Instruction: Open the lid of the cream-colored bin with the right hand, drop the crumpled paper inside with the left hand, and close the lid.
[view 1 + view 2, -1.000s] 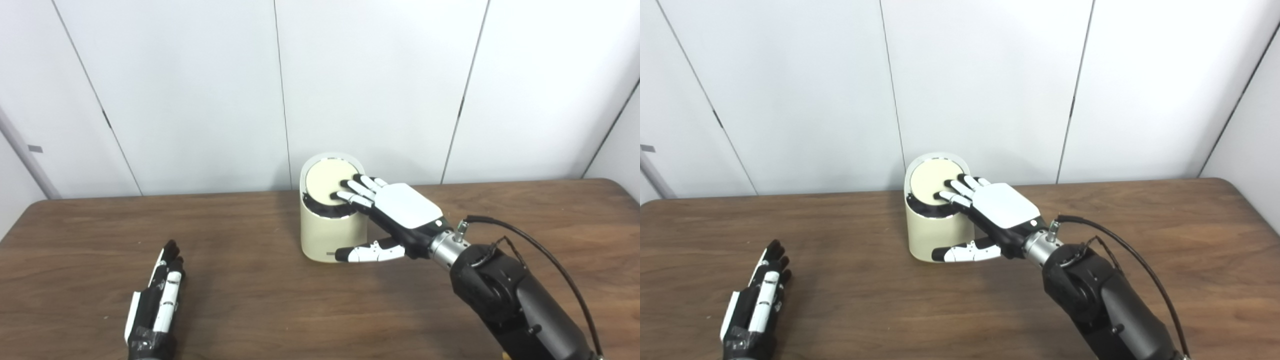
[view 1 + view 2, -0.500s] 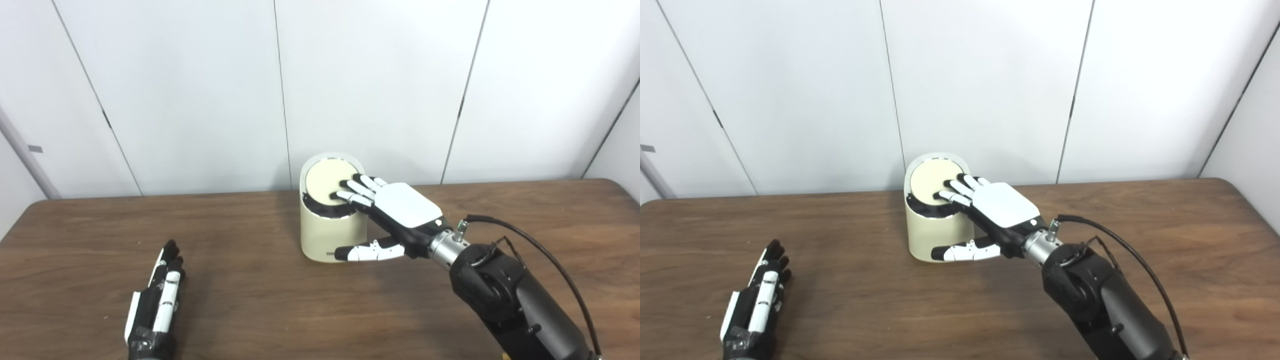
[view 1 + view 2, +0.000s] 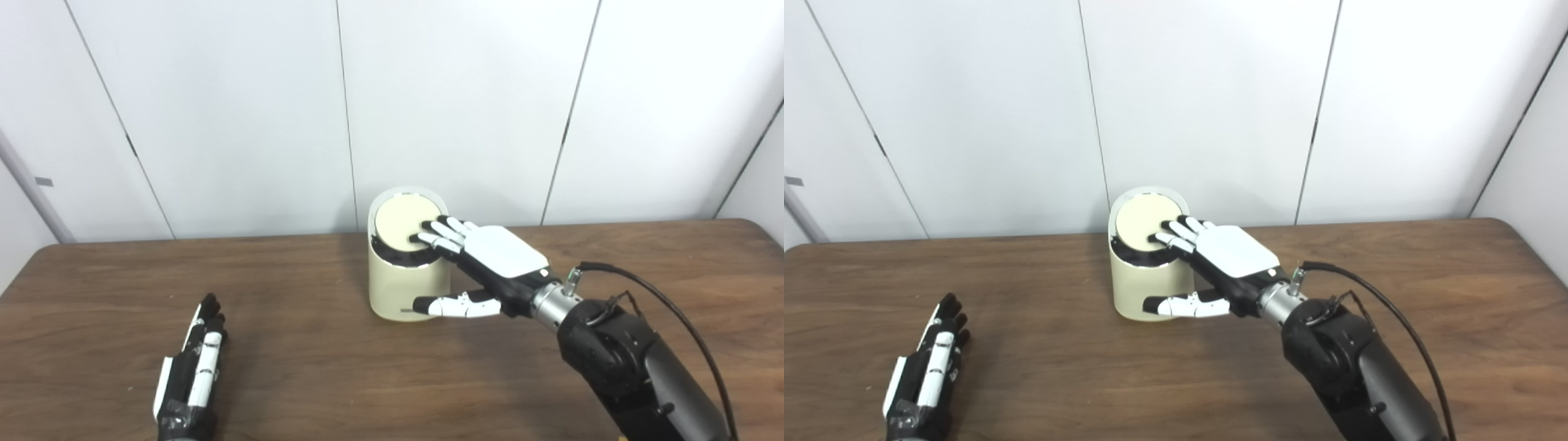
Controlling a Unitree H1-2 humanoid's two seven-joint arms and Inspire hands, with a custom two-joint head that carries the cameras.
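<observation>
The cream-colored bin stands at the middle of the table's far side. Its round lid sits tilted, with a dark gap showing along its front edge. My right hand is open; its fingers lie on the lid's right part, and its thumb stretches across the bin's lower front. My left hand is held on edge and open above the table at the lower left, holding nothing. No crumpled paper shows in either view.
The brown wooden table ends just behind the bin, where a white panelled wall rises. A black cable loops over my right forearm.
My right hand has slid a little to the right, its fingertips moving toward the lid's right edge. The left hand has not moved.
</observation>
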